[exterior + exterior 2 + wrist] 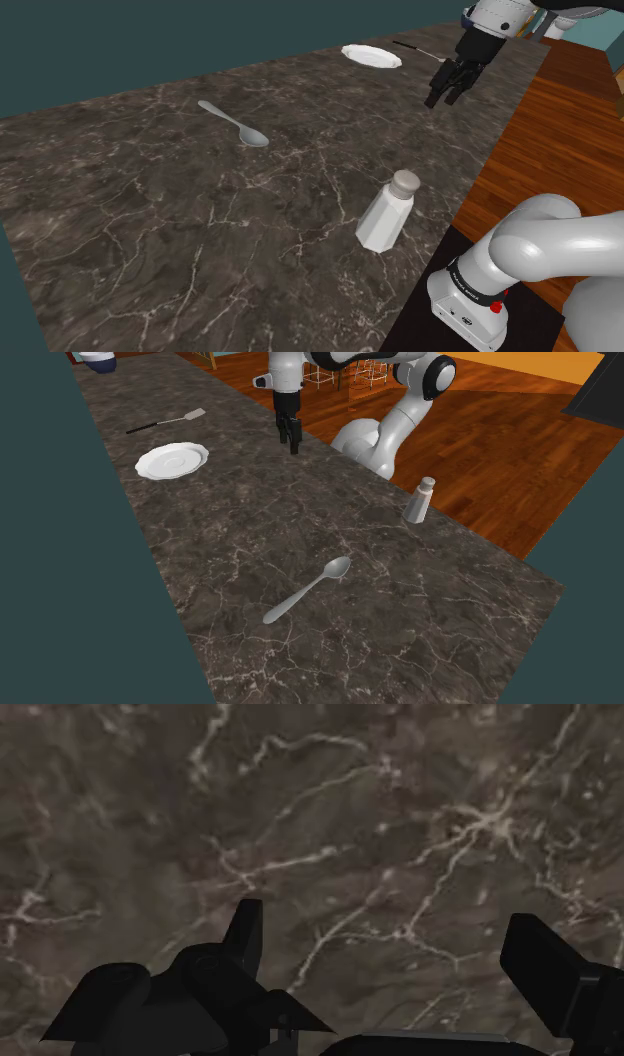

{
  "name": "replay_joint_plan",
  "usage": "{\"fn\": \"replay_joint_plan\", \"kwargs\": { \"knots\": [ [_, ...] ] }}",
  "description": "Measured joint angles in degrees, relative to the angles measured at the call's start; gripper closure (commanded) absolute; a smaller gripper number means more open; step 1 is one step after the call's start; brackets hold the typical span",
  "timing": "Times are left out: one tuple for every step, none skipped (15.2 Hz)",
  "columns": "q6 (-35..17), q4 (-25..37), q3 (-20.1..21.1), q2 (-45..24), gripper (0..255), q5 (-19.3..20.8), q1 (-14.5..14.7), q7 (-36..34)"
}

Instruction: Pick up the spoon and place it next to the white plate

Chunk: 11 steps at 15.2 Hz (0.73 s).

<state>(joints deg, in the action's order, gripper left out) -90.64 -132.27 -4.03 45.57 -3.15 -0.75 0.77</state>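
Note:
A grey metal spoon [234, 124] lies on the dark marble counter [200, 230], towards the shoulder view's left; in the second exterior view the spoon [307, 590] rests near the counter's front. A white plate [371, 55] sits at the far end, seen too as the plate [172, 459] in the second exterior view. My black gripper [446, 93] hangs above the counter close to the plate and far from the spoon. In the second exterior view the gripper [293, 443] points down. From the wrist, the gripper [390, 954] is open with only marble between its fingers.
A white shaker [386, 213] with a tan cap stands near the counter's edge by the stand. A dark-handled spatula [166, 421] lies beyond the plate. Wooden floor [560, 130] runs along the counter's side. A bowl [97, 360] sits at the far end.

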Motion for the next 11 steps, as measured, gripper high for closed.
{"fn": "replay_joint_plan", "kwargs": {
  "knots": [
    [0.0, 0.0, 0.0, 0.0, 0, 0.0, 0.0, 0.0],
    [-0.3, 0.2, 0.7, -0.4, 0, -0.5, 0.3, -0.7],
    [-0.8, 0.2, 1.5, -0.6, 0, -1.0, 0.6, -1.5],
    [-1.4, 0.7, 2.4, -1.4, 0, -1.6, 0.9, -2.4],
    [-2.0, 0.8, 3.5, -1.8, 0, -2.3, 1.3, -3.6],
    [-2.5, 0.9, 4.7, -2.0, 0, -3.0, 1.7, -4.7],
    [-3.2, 1.7, 6.0, -3.1, 0, -3.7, 2.1, -6.0],
    [-4.1, 1.7, 7.0, -3.6, 0, -4.3, 2.5, -7.1],
    [-4.8, 2.2, 8.3, -4.4, 0, -5.0, 2.9, -8.4],
    [-5.3, 3.2, 9.4, -5.6, 0, -5.5, 3.2, -9.5],
    [-5.9, 3.9, 10.6, -6.4, 0, -6.0, 3.5, -10.8]
  ]
}}
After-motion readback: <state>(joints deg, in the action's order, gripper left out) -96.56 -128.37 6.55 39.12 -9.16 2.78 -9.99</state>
